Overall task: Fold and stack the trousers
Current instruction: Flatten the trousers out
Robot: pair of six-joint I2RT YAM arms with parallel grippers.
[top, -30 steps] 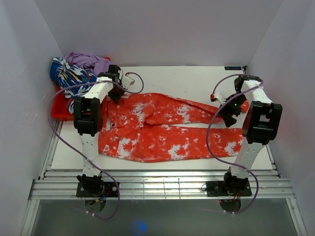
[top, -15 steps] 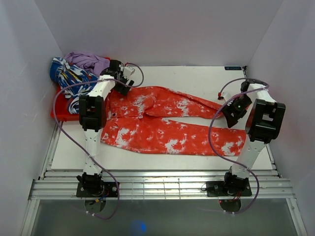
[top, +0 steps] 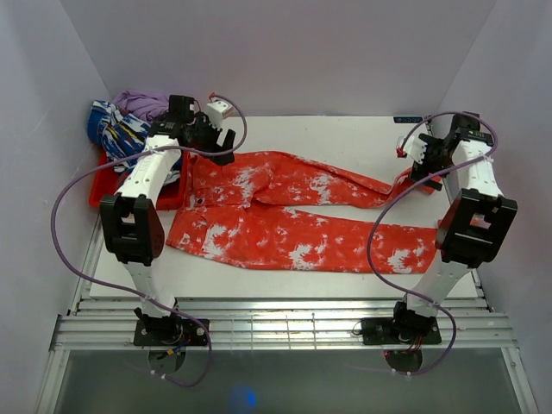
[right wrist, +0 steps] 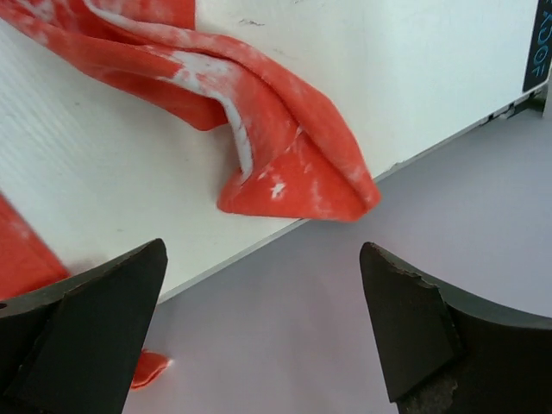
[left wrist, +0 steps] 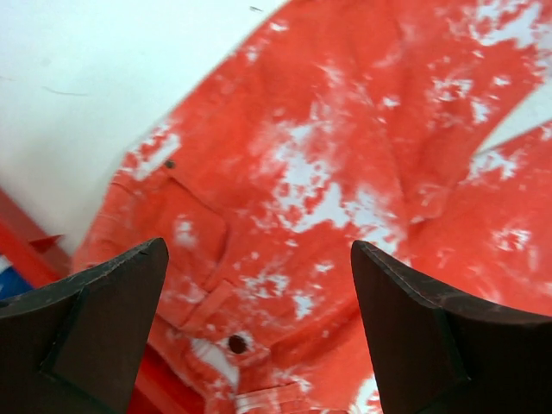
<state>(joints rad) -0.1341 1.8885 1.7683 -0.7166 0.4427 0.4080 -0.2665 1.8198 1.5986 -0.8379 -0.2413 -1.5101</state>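
Trousers (top: 285,246) flat on white board (top: 328,138): waistband left, legs running right, near leg straight, far leg angled toward the board's right edge. Left gripper (left wrist: 259,336) spread wide over the waistband area, nothing between its fingers. Whether it touches the fabric can't be judged. Waistband is cut off at the bottom of the left wrist view; only a dark button and a pocket flap show. In top view the left arm covers the waistband's far corner.

Right gripper (right wrist: 259,345) also spread and empty, over the far leg's cuff, which sits bunched at the board edge. Top view hides most of that cuff behind the gripper. Small orange bit below the board edge in right wrist view, can't tell what it is.

Red bin (top: 103,194) left of the board; waistband corner touching or overlapping it, unclear which. Blue-and-white garment (top: 116,134) and purple garment (top: 138,103) in it, partly behind the left arm.
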